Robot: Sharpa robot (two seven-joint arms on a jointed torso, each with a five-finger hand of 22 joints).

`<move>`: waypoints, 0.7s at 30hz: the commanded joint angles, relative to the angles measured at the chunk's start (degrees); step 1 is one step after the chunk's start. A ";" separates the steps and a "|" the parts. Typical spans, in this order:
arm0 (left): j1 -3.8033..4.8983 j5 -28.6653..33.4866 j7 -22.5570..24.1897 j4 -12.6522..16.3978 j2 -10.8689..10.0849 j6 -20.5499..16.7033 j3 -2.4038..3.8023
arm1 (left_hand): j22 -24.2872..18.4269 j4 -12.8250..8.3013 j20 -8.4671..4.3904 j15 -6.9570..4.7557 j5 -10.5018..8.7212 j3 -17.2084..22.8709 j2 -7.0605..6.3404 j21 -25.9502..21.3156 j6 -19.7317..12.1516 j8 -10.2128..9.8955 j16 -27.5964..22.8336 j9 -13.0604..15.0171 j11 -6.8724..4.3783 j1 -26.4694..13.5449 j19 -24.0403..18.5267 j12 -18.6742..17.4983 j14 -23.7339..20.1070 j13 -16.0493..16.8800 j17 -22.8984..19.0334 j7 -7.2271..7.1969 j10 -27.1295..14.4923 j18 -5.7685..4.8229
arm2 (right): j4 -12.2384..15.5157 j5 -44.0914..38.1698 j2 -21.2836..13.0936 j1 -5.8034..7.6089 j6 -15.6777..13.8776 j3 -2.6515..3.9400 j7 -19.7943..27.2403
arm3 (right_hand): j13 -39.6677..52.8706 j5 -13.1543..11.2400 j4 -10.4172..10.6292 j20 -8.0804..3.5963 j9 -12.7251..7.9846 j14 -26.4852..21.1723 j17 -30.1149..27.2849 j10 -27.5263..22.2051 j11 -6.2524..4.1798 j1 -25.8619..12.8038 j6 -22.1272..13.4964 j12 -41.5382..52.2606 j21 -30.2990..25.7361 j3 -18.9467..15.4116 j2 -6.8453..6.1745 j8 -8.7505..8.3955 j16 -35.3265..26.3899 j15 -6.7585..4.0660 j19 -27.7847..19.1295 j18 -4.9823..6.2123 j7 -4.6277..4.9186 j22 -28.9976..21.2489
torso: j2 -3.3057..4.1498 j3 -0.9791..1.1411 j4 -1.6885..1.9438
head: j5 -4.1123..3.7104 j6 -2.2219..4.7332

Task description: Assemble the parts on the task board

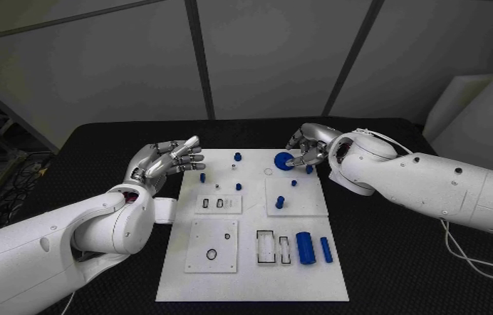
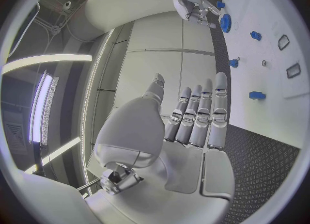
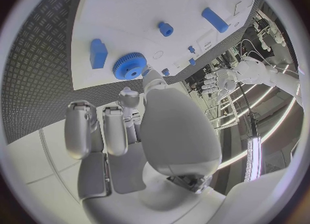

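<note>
Right wrist view shows the blue gear [image 3: 131, 65] at the right hand's [image 3: 155, 131] fingertips; whether gripped, cannot tell. Head view, upper centre: same gear [image 1: 285, 160] on the task board [image 1: 251, 276]. Left hand [image 1: 167, 159] open, empty, at the board's upper-left edge. Black table [image 1: 102, 144]; two blue cylinders [image 1: 305, 246] lower right

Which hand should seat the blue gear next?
Right, probably. The right hand is already at the blue gear on the task board; the left hand hovers open beside the board.
</note>
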 commanded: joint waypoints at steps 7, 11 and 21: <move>0.07 -0.49 0.36 -0.02 0.14 0.79 0.05 | -0.06 -0.03 0.01 -0.07 0.13 -0.21 0.57 0.27 0.31 -0.17 -0.07 0.06 -0.05 0.01 0.22 -0.33 0.38 0.08 0.08 0.09 0.36 -0.20 | -1.88 -0.28 1.75 0.11 3.49 0.05 -1.65 | 3.89 0.28 0.43 0.00 -0.04 3.87 3.64 1.58 -0.04 0.84 0.05 3.69 0.50 0.16 0.31 0.57 0.68 0.36 0.74 -0.48 -0.02 3.47 | 0.00 -0.01 -0.01 | -0.11 -0.27; 0.07 -0.49 0.35 -0.04 0.16 0.78 0.05 | -0.06 -0.03 0.01 -0.07 0.13 -0.21 0.57 0.27 0.31 -0.17 -0.07 0.06 -0.05 0.01 0.22 -0.33 0.38 0.08 0.08 0.09 0.36 -0.20 | -2.69 -0.39 2.35 0.10 3.84 0.05 -1.70 | 4.37 0.35 0.45 0.01 -0.04 3.89 3.77 1.68 -0.05 0.93 0.12 4.12 0.58 0.21 0.47 0.67 0.77 0.37 0.83 -0.51 -0.02 3.63 | 0.02 0.02 -0.02 | -0.20 -0.34; 0.07 -0.49 0.32 -0.13 0.25 0.80 0.05 | -0.06 -0.03 0.01 -0.07 0.13 -0.21 0.57 0.27 0.31 -0.17 -0.07 0.06 -0.05 0.01 0.22 -0.33 0.38 0.08 0.08 0.09 0.36 -0.20 | -4.03 -0.84 3.41 0.10 5.12 0.05 -1.97 | 5.94 0.43 0.14 0.00 0.02 3.93 4.17 2.00 -0.13 1.50 0.75 5.50 0.76 0.55 1.20 1.17 1.02 0.33 1.00 -0.57 -0.13 4.00 | 0.00 0.01 -0.01 | -0.24 -0.59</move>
